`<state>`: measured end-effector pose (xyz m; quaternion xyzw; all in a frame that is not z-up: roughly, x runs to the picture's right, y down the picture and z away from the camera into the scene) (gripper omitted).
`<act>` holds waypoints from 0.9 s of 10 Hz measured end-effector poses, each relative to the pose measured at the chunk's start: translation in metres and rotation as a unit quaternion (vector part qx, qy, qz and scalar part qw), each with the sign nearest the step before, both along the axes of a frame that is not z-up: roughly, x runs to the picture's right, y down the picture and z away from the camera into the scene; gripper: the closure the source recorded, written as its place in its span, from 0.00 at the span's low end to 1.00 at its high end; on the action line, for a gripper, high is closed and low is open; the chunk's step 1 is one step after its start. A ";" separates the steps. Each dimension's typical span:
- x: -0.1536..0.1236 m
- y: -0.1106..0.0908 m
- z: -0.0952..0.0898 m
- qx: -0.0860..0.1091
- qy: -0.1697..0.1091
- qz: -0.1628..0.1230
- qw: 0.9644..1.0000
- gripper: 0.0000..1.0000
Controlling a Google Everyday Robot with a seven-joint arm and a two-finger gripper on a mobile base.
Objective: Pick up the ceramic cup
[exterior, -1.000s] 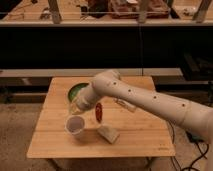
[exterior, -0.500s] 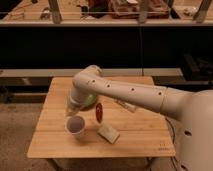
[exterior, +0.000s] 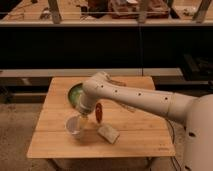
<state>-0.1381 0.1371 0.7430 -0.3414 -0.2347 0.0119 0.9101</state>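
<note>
The ceramic cup (exterior: 73, 126) is small, round and white, with a wide rim and a pale inside. It stands upright on the front left part of the wooden table (exterior: 140, 140). My white arm reaches in from the right, bends over the green bowl and points down. The gripper (exterior: 83, 119) is at the cup's right rim, right above it. I cannot tell whether it touches the cup.
A wider green bowl (exterior: 75, 93) sits behind the cup, partly covered by my arm. A small red object (exterior: 99, 111) stands right of the gripper. A flat whitish wedge block (exterior: 108, 132) lies front centre. Dark shelving runs behind the table.
My arm has lowered, bringing the gripper from just above the cup down to the cup's rim. The cup, bowl and block have not moved.
</note>
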 end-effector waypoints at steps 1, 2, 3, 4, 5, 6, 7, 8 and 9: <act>-0.003 0.001 0.002 0.000 -0.002 -0.002 1.000 0.20; -0.011 0.000 0.005 0.000 -0.010 0.002 1.000 0.20; -0.020 -0.003 0.009 -0.001 -0.021 0.009 1.000 0.20; -0.032 -0.009 0.012 -0.002 -0.033 0.013 0.999 0.20; -0.040 -0.015 0.011 -0.002 -0.039 0.010 0.999 0.20; -0.046 -0.021 0.009 -0.004 -0.037 0.000 0.999 0.20; -0.047 -0.023 0.011 -0.010 -0.030 -0.012 0.999 0.20; -0.047 -0.022 0.015 -0.014 -0.024 -0.018 0.999 0.20; -0.047 -0.016 0.022 -0.018 -0.018 -0.025 0.999 0.20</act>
